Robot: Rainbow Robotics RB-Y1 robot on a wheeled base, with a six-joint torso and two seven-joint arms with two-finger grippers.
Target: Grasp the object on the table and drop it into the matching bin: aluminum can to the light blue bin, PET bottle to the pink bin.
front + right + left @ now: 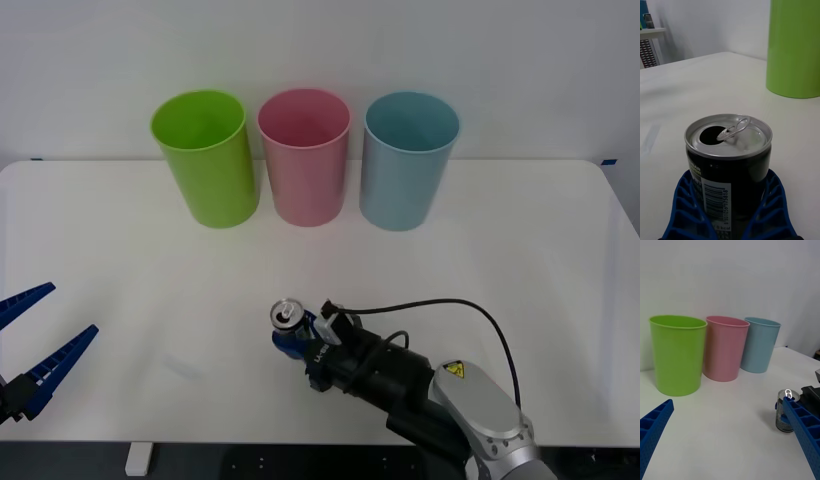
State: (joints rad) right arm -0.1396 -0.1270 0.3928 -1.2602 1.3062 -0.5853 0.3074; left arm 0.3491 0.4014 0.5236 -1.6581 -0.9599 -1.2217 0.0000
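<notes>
On white table [120,260], upright can [288,316]

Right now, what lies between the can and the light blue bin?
Nothing: in the front view, bare white table runs from the aluminum can, held in the right gripper, to the light blue bin.

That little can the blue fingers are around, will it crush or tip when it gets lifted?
Probably light: the aluminum can has its tab lifted and mouth open, so it is likely empty. Its thin metal wall may dent if the right gripper squeezes hard. Short and wide, it should stand steadily, though its smooth side may slip.
</notes>
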